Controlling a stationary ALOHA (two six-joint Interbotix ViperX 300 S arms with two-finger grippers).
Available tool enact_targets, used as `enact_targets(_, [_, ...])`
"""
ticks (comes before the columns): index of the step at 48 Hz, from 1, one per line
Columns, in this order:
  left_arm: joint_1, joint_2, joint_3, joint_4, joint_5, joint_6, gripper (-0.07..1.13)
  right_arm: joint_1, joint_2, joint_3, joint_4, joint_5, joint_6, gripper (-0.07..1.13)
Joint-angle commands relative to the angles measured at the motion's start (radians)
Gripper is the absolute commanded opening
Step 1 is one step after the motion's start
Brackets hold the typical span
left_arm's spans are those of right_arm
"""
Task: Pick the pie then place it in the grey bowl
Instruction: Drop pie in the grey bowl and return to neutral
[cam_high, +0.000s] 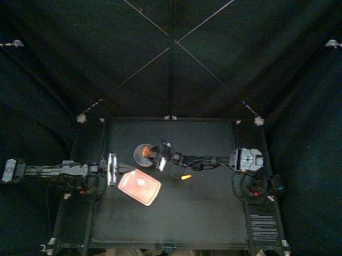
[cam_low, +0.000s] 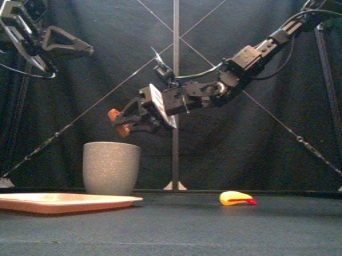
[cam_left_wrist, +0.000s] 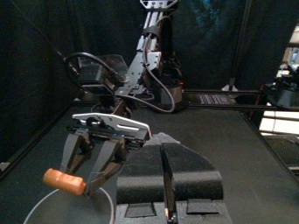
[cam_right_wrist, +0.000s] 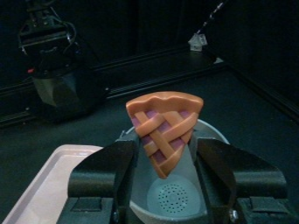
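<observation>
The pie slice (cam_right_wrist: 163, 125), orange lattice over purple filling, is held point-down in my right gripper (cam_right_wrist: 163, 163), which is shut on it. In the front view the pie (cam_low: 120, 119) hangs just above the tall grey speckled cup (cam_low: 112, 167), with the right gripper (cam_low: 138, 111) tilted over the rim. From above, the right gripper (cam_high: 159, 156) reaches over the cup (cam_high: 143, 153). The cup's mouth (cam_right_wrist: 176, 194) lies right under the pie. My left gripper (cam_left_wrist: 169, 179) rests shut at the table's left side (cam_high: 88, 172), holding nothing.
A flat pink tray (cam_high: 138, 188) lies in front of the cup, low at the left in the front view (cam_low: 64, 202). A small yellow and red toy (cam_low: 237, 198) lies on the table to the right of the cup (cam_high: 185, 178).
</observation>
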Motion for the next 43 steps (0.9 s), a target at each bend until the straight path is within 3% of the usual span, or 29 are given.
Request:
enact_targets(1, [0.003,0.003,-0.011,0.011,-0.009,0.002,0.00,-0.005,-0.012,-0.043,0.011,0.011,0.002,0.79])
enact_targets(14, [0.006,0.005,-0.006,0.012,-0.008,0.002,0.00,-0.003,-0.015,-0.044,0.012,0.023,0.002,0.94])
enact_targets(32, [0.006,0.005,0.003,0.012,-0.008,0.002,0.00,0.005,-0.041,0.003,0.005,0.023,0.000,0.94])
enact_targets(43, [0.008,0.005,0.012,0.009,-0.008,0.000,0.00,0.044,-0.155,0.132,-0.034,0.023,-0.003,0.94])
